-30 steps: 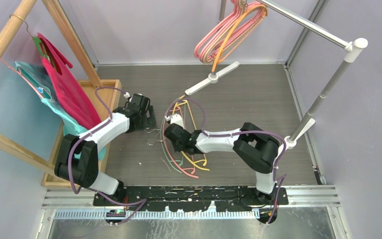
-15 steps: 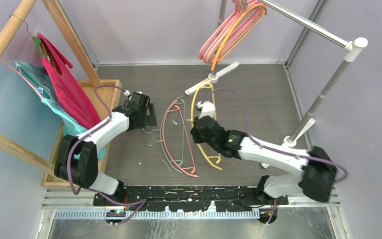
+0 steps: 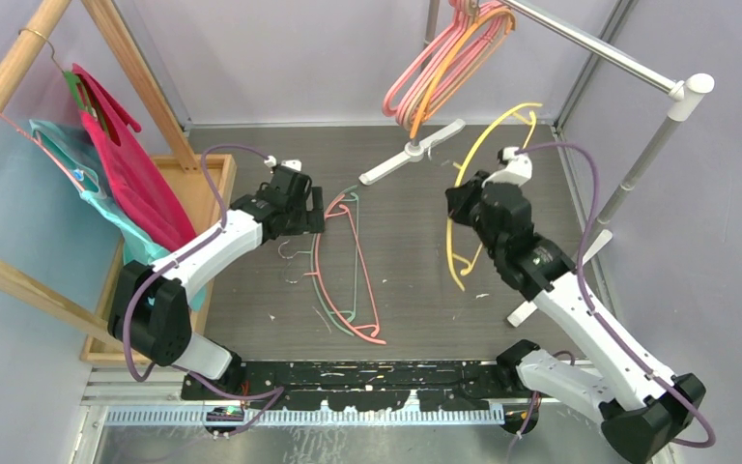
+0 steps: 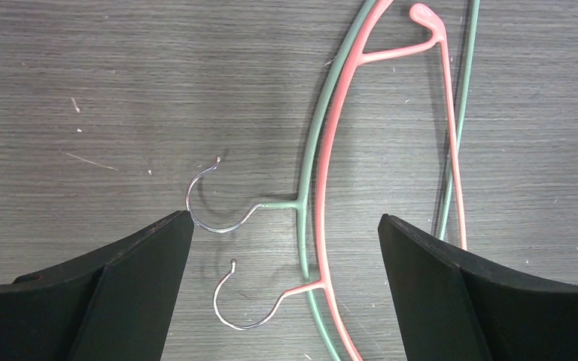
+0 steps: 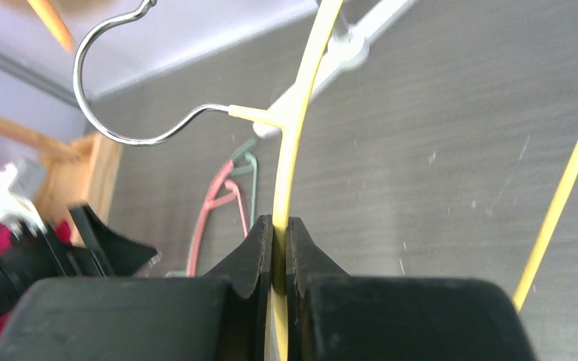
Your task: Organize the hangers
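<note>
Because the right gripper (image 5: 278,226) is clamped on the curved shoulder wire of the yellow hanger (image 5: 301,113) just below the neck, the steel hook (image 5: 117,83) stands free above the fingers. That hold looks chosen to leave the hook clear for catching on a bar. From above, this hanger (image 3: 470,159) is lifted off the table in the right centre of the frame. It is tilted, and its upper end reaches toward the metal rail (image 3: 589,43) at the upper right. A bunch of pink and orange hangers (image 3: 401,92) already hangs from that rail near the top centre, so the rail is probably where the yellow one is meant to go.

Two more lie flat on the grey table (image 3: 425,309) left of centre: a pink hanger (image 4: 317,284) and a green hanger (image 4: 299,201). They are nested with their arcs touching and their hooks pointing to the left of the wrist picture. The left gripper (image 4: 284,218) hovers above them with its jaws spread wide and nothing between them. The jaws frame both necks, probably so it can pick one up by the neck. At the far left, a wooden rack (image 3: 19,58) carries magenta and teal garments (image 3: 126,179), well apart from the work.
</note>
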You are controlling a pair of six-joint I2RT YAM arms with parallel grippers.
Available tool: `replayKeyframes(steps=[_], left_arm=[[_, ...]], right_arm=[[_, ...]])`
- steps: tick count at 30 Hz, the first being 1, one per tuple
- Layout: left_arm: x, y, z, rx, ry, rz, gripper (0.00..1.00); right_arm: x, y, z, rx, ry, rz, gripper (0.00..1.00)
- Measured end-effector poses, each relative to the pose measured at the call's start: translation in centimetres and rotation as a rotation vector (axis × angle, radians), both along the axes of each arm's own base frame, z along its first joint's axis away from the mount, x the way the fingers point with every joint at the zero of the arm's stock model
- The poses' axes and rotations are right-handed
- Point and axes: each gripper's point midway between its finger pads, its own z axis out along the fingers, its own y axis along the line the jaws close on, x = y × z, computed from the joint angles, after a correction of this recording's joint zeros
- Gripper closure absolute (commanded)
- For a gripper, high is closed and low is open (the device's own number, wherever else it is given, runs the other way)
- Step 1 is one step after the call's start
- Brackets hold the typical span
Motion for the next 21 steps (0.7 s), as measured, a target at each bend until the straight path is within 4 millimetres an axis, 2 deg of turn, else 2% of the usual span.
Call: replayKeyframes(steps=[2,7,11,13,16,18,21], left_arm=[[-0.1,0.0,-0.1,0.006,0.004,-0.007,0.02],[-0.5,0.3,-0.5,0.018,0.008,-0.012,0.02],[-1.1,0.8,-1.2,0.04,0.021,-0.015,0.02],[-1.2,1.0,-1.2,0.046,0.021,-0.014,0.02],[-1.2,1.0,-1.1,0.046,0.017,-0.014,0.02],[-1.2,1.0,-1.1,0.047,0.017,-0.013,0.02],[-1.2,1.1,-1.1,0.05,0.015,-0.011,0.02]], right_arm=[[1.5,-0.7,2.0,0.024,-0.024,-0.023,0.99],[5.3,-1.0,9.9,0.124,-0.166,-0.017,0.99],[6.7,-0.3,15.6,0.206,-0.298,0.021,0.99],[7.1,-0.2,17.2,0.245,-0.344,0.034,0.99],[7.8,-0.3,18.5,0.321,-0.391,0.043,0.99],[8.6,-0.8,18.5,0.371,-0.418,0.032,0.99],[9.8,-1.2,17.5,0.437,-0.427,0.018,0.99]])
